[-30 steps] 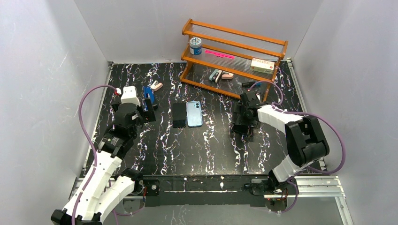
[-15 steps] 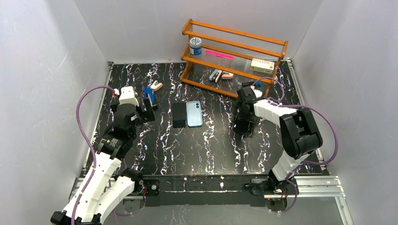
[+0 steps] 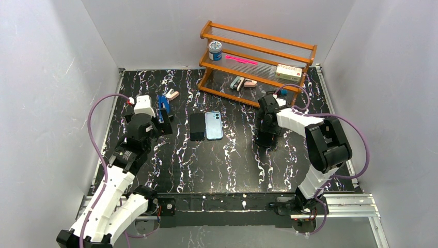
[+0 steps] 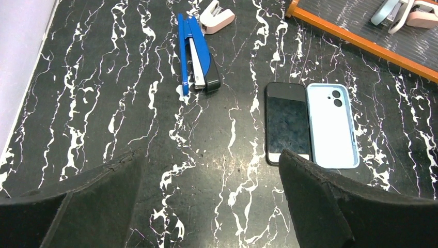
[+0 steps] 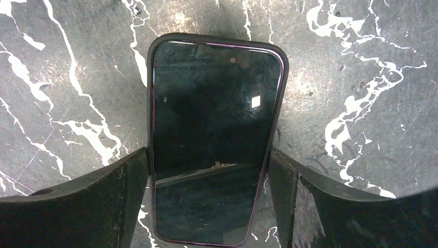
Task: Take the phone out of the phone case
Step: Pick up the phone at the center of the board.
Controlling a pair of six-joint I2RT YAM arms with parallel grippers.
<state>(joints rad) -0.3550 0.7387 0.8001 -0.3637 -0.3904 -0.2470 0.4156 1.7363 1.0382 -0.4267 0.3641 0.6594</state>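
Black phone (image 5: 214,129) within right pincer (image 5: 209,155)

A fixed camera, mounted high behind the two arm bases, looks down and forward across the whole marbled table (image 3: 206,165) to the wooden rack (image 3: 258,62) at its far edge. The left wrist camera, raised and tilted forward, covers mid-table, sharing with the overhead view a dark phone (image 4: 287,124), a light-blue case (image 4: 330,126) and a blue stapler (image 4: 193,51). The right wrist camera points straight down, close over a cased phone (image 5: 214,139).
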